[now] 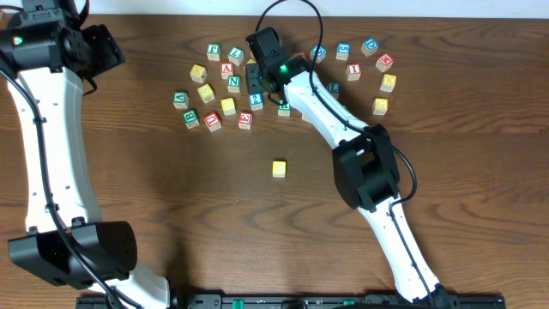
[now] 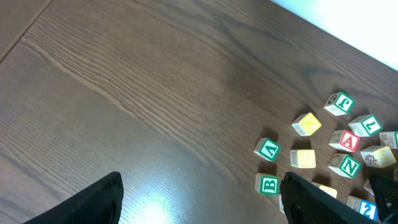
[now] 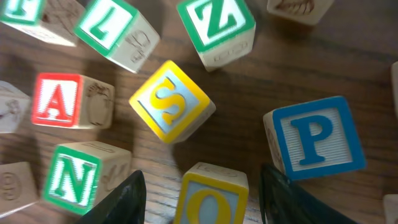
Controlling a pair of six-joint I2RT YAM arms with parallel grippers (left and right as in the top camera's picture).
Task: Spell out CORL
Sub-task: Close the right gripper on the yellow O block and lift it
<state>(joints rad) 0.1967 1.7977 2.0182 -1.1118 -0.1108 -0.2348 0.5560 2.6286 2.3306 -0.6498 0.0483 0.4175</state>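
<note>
A lone yellow-topped cube sits on the wood table, below the cluster; its letter is too small to read. My right gripper hangs over the middle of the cluster. In the right wrist view the gripper is open, with a yellow-framed O cube between its fingers and a gap on each side. The overhead view hides that cube under the gripper. I can pick out a green L cube. My left gripper is open and empty over bare wood at the far left.
Close around the O cube lie a green N, red A, yellow S, blue P and green Z. A green B lies beside my left gripper's right finger. More cubes lie right.
</note>
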